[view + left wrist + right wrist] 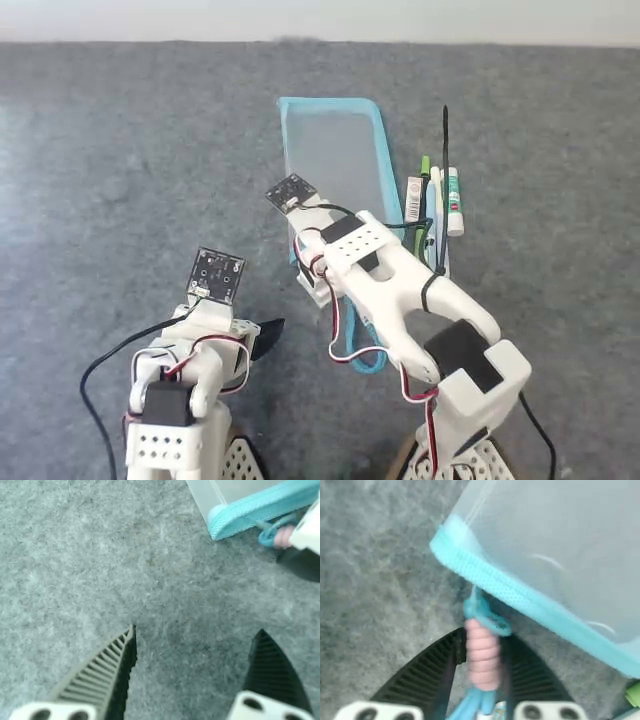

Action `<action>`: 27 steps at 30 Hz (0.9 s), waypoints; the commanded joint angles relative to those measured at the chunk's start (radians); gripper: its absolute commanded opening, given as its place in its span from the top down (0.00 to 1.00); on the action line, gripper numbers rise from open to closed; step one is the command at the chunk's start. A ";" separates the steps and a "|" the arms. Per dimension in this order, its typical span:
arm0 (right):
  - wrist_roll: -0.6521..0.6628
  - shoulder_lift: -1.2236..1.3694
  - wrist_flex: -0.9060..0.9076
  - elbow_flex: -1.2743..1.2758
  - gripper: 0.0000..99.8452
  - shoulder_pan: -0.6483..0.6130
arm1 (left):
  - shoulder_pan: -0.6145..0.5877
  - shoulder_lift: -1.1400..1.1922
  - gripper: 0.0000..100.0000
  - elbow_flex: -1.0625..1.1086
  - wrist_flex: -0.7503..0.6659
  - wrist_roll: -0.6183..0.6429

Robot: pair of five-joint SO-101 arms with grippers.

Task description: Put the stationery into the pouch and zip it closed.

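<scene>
The translucent pouch (335,150) with a cyan zip edge lies flat on the grey felt, its zip end toward the arms. Its cyan edge (485,580) carries a pink bead pull (482,657) on a cyan cord. My right gripper (485,640) is shut on that pull at the pouch's near corner (303,262). The stationery (437,200), pens, a glue stick and a small labelled piece, lies in a row just right of the pouch. My left gripper (196,630) hovers open over bare felt, left of the pouch corner (240,512), with nothing between its fingers.
A loop of cyan cord (365,355) trails under the right arm. The left arm (215,330) stands at the near left. Grey felt (120,180) covers the whole table, with free room to the left and far right.
</scene>
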 commanded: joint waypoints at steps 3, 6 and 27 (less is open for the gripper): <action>0.021 -0.025 0.058 -0.034 0.99 0.005 | -0.008 -0.023 0.66 -0.010 0.005 0.015; 0.021 -0.050 0.071 -0.032 0.99 0.016 | -0.008 -0.023 0.66 -0.010 0.005 0.015; 0.078 -0.931 0.087 0.348 0.99 0.019 | -0.008 -0.023 0.66 -0.010 0.005 0.015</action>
